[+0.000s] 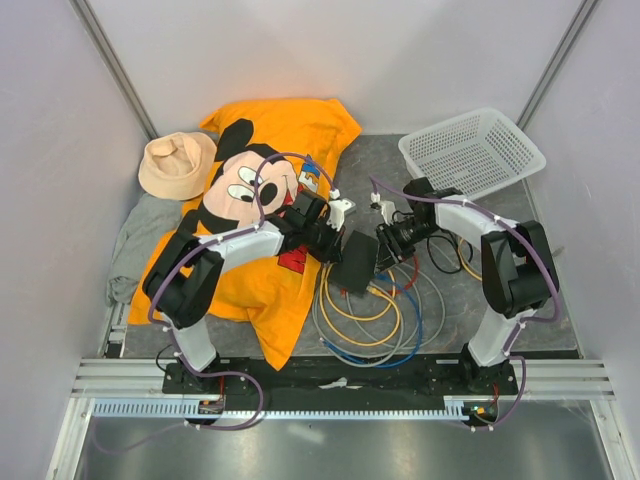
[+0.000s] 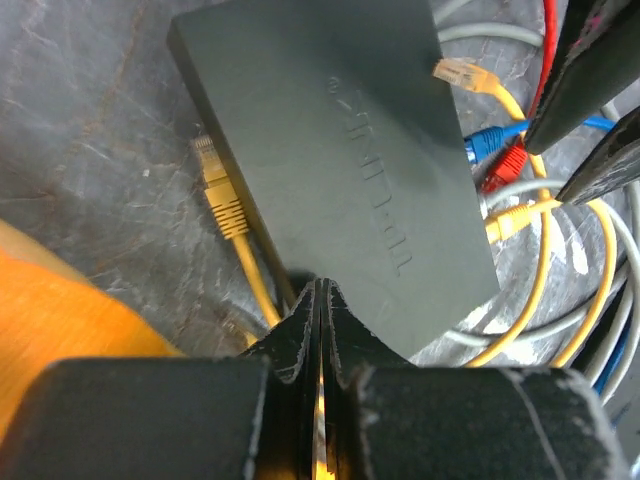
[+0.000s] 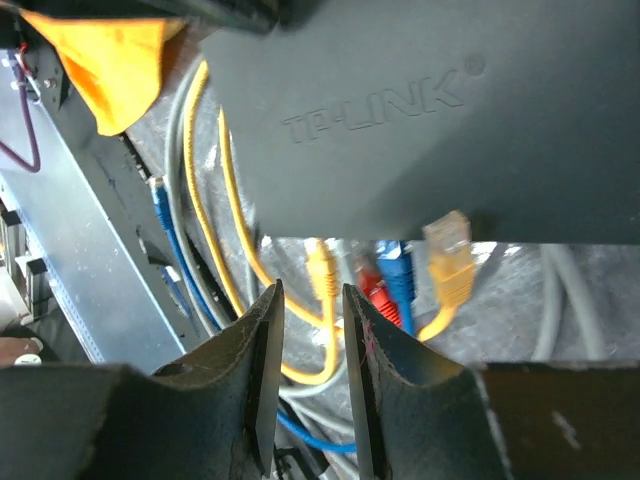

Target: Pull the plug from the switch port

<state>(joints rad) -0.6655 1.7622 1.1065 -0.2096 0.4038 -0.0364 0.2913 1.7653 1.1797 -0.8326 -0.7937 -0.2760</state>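
Note:
The switch (image 1: 355,262) is a flat matte-black box on the grey mat; it also shows in the left wrist view (image 2: 340,150) and the right wrist view (image 3: 420,110). Along one long edge sit a yellow plug (image 3: 322,270), a red plug (image 3: 373,293) and a blue plug (image 3: 397,268). Another yellow plug (image 3: 450,260) lies loose beside them. My left gripper (image 2: 322,285) is shut, its tips against the switch's opposite edge. My right gripper (image 3: 310,290) is only slightly open, its tips just short of the yellow plug. It also shows in the left wrist view (image 2: 548,172).
Coiled yellow, blue and grey cables (image 1: 370,320) lie in front of the switch. A loose yellow plug (image 2: 218,185) lies by its other edge. An orange Mickey cloth (image 1: 270,200), a beige hat (image 1: 175,165) and a white mesh basket (image 1: 475,150) surround the work area.

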